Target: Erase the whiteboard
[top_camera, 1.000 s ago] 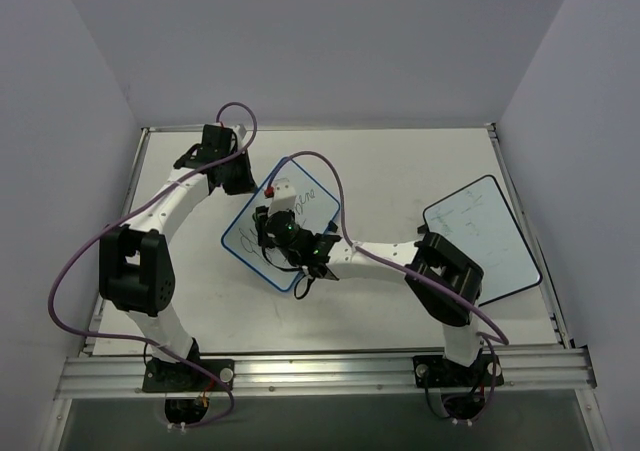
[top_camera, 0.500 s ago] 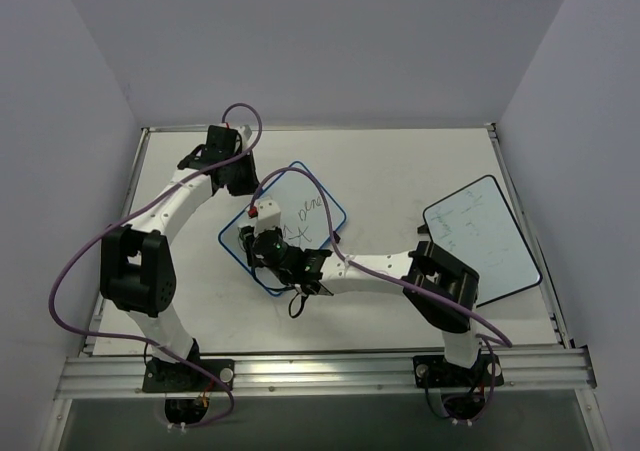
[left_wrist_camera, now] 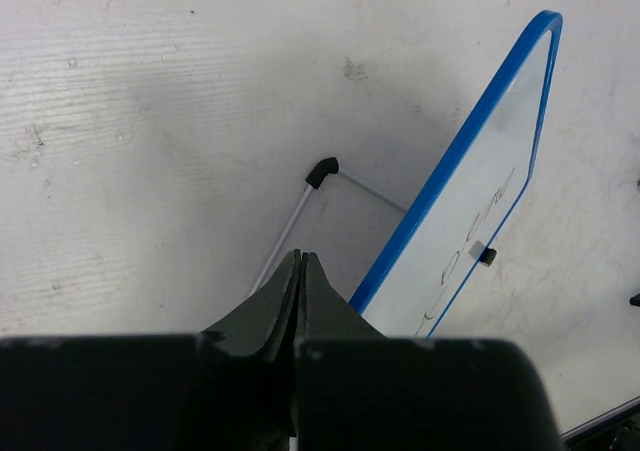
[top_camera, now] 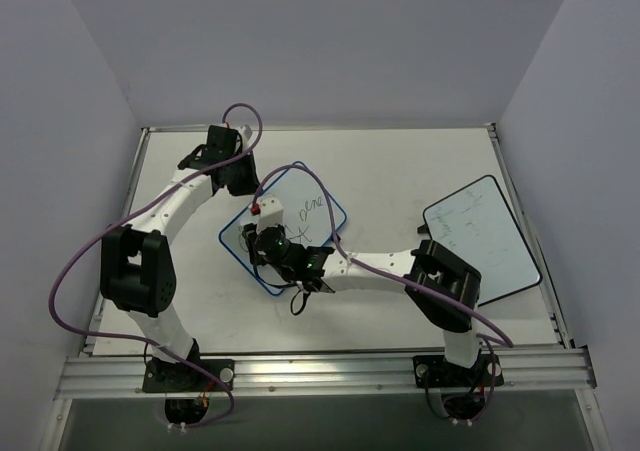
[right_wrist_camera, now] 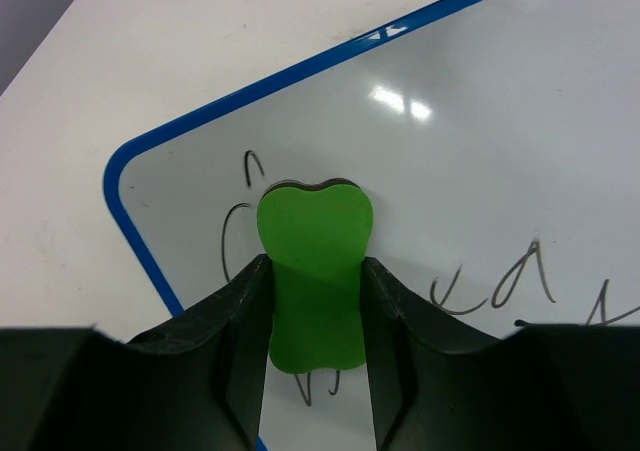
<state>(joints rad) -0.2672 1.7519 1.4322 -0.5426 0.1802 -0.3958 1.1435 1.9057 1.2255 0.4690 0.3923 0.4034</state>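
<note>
Right end effector (right_wrist_camera: 315, 266) slid left; wrist view reveals its green eraser (right_wrist_camera: 313, 236).

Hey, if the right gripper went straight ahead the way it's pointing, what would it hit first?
The whiteboard: the green eraser held in the right gripper looks pressed against its scribbled face, though contact is hard to confirm.

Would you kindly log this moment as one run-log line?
stage: wiping | right tool: shut on green eraser, against whiteboard near corner | left tool: shut beside stand leg | scribbles: visible
</note>
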